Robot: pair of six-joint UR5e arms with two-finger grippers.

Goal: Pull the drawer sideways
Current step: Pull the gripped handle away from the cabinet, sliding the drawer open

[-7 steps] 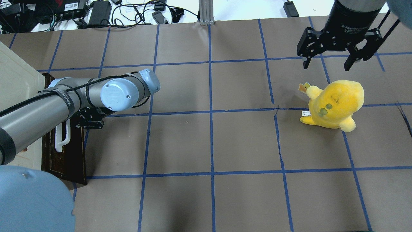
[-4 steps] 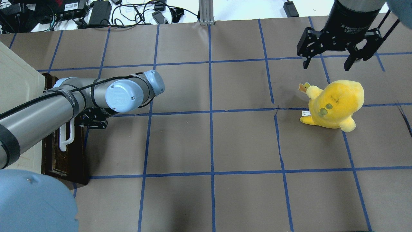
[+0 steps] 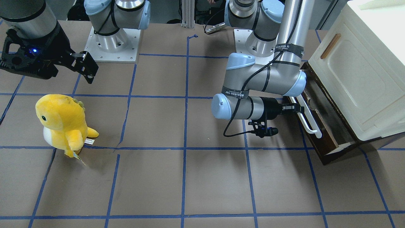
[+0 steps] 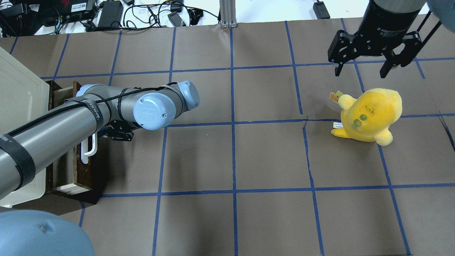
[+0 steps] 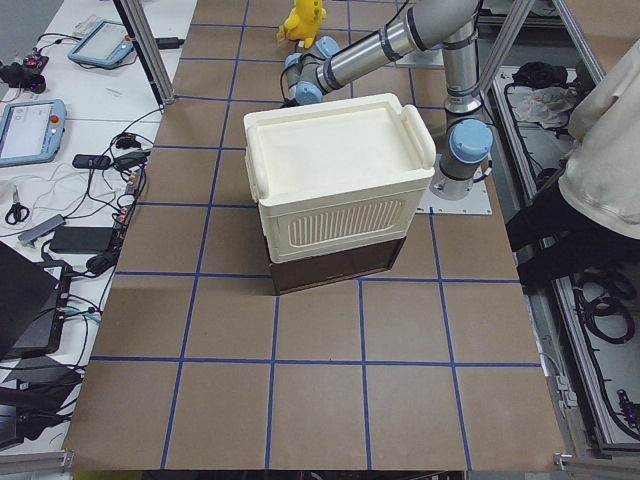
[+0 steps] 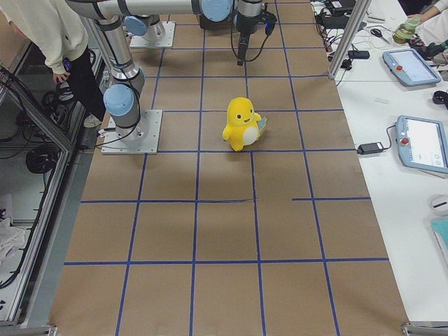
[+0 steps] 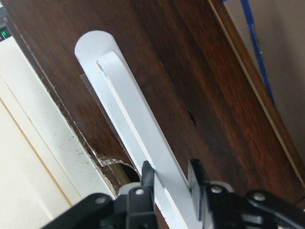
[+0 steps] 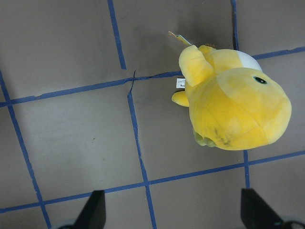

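The drawer (image 4: 89, 177) has a dark brown front and stands partly out of the cream cabinet (image 4: 17, 106). Its pale wood sides show at both ends. It also shows in the front-facing view (image 3: 321, 144). My left gripper (image 7: 171, 174) is shut on the drawer's long white bar handle (image 7: 138, 129), one finger on each side. In the front-facing view the left gripper (image 3: 299, 108) lies level against the handle (image 3: 309, 120). In the overhead view my arm hides most of it. My right gripper (image 4: 360, 71) is open and empty, high above the far right of the table.
A yellow plush toy (image 4: 369, 113) stands on the right of the table, below the right gripper; it also shows in the right wrist view (image 8: 233, 109). The cabinet's cream top has a small hand slot (image 3: 330, 46). Cables and power bricks lie beyond the far edge. A person stands near the robot's base.
My left arm has moved right in the overhead view with the handle in its grip. The drawer has slid out of the cabinet with it, and its pale sides now show.
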